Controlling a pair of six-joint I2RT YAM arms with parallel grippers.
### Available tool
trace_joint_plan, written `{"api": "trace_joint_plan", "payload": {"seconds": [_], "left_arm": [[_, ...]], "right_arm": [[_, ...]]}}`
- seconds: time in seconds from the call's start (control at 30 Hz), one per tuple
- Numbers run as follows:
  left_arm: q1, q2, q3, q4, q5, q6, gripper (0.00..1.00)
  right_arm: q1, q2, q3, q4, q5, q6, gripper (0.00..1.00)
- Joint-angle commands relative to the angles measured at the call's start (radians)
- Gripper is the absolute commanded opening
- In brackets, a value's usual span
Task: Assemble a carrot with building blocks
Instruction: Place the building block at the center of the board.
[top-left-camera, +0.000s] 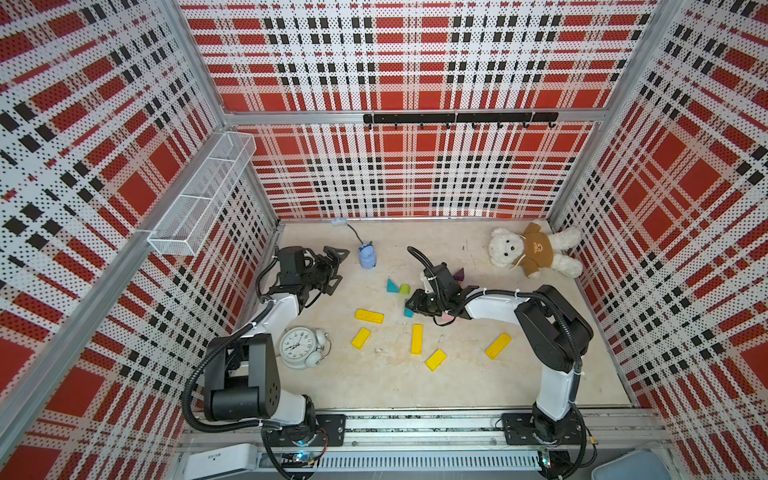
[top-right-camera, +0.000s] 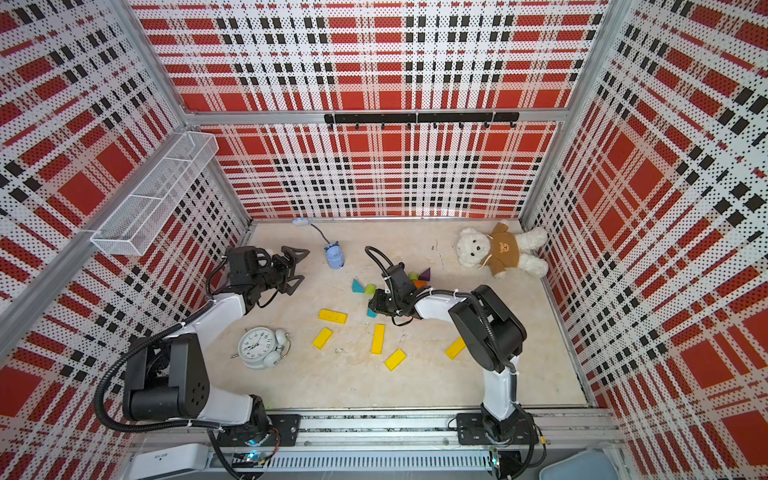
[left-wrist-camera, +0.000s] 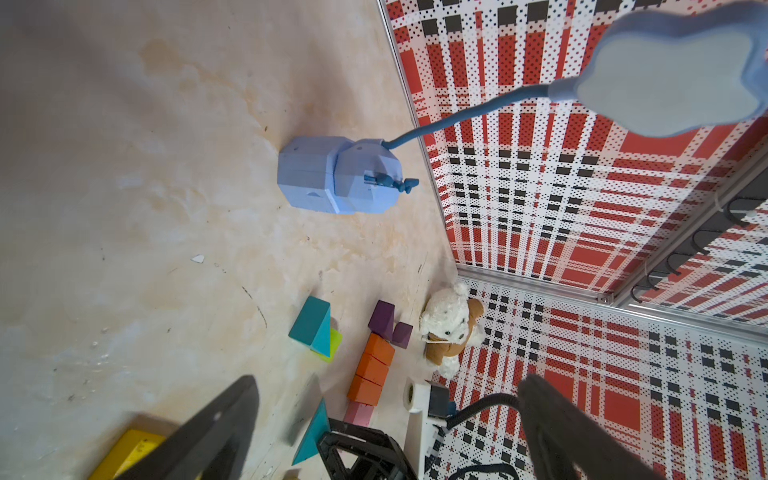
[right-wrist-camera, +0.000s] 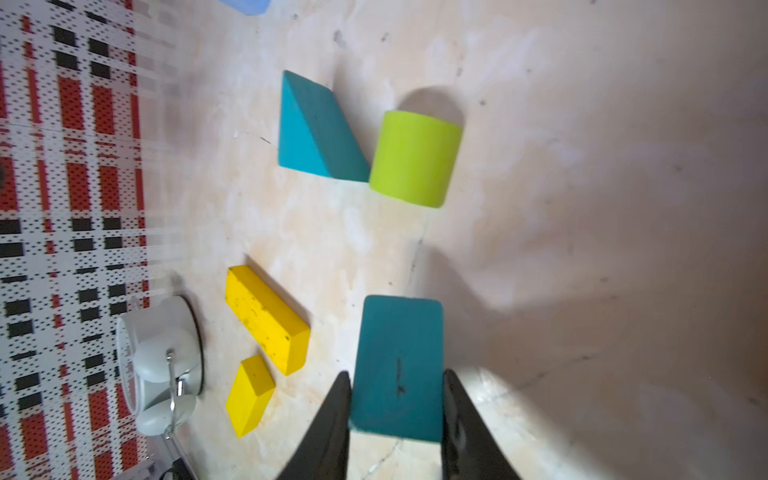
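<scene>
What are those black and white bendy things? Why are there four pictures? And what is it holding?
Those are two robot arms, the left arm and the right arm, fixed at the edge of the table. Two pictures look down from above, side by side like two eyes. The other two come from a small camera on each arm's wrist. Each arm ends in a pinching tool. The left tool is open and holds nothing. The right tool is opening around a teal block. On the table lie five yellow bars, a teal triangle beside a lime-green stub, an alarm clock, a plush bear and a little blue lamp.
</scene>
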Motion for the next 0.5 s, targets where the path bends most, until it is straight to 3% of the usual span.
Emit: {"api": "trace_joint_plan", "payload": {"seconds": [0.0, 0.47], "left_arm": [[-0.01, -0.003, 0.0, 0.023, 0.003, 0.009, 1.0], [-0.024, 0.002, 0.005, 0.023, 0.008, 0.013, 1.0]], "right_arm": [[-0.002, 0.026, -0.01, 0.183, -0.065, 0.051, 0.33], [-0.001, 0.072, -0.078, 0.262, -0.098, 0.114, 0.35]]}}
